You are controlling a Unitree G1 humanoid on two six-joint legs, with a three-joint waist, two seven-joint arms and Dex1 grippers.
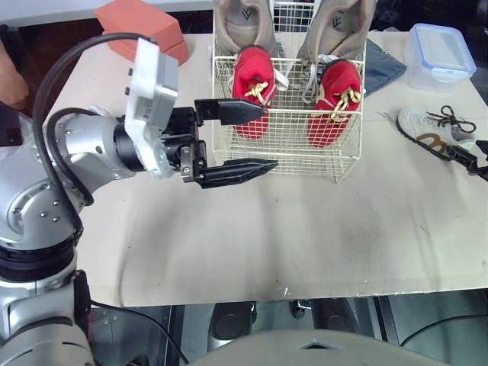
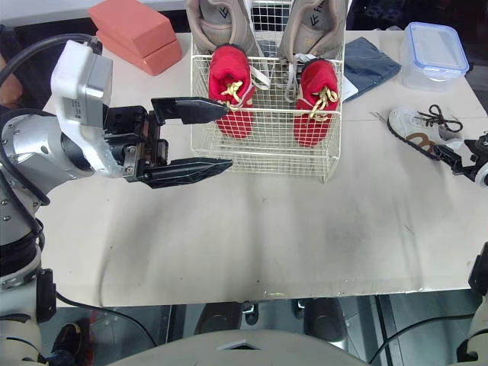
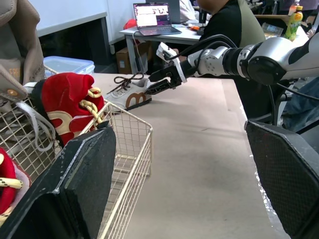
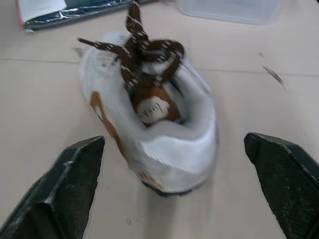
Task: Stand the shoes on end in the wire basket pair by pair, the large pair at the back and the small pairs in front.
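Picking up the white shoe [image 4: 149, 124], lying well right of the wire basket [image 1: 290, 149] (tan pair [image 1: 240, 23] and red pair [image 1: 252, 84] already standing inside). Right gripper [image 4: 174, 142] spread wide astride its heel, not yet closed. Next, probably: pinch firmly, lift, carry to the basket's front. Left gripper [image 1: 267, 137] gaping empty at the basket's front-left corner.

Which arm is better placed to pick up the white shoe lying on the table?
Right. The right end effector, open, frames the white shoe; the left end effector, also open, hovers at the wire basket, across the table.
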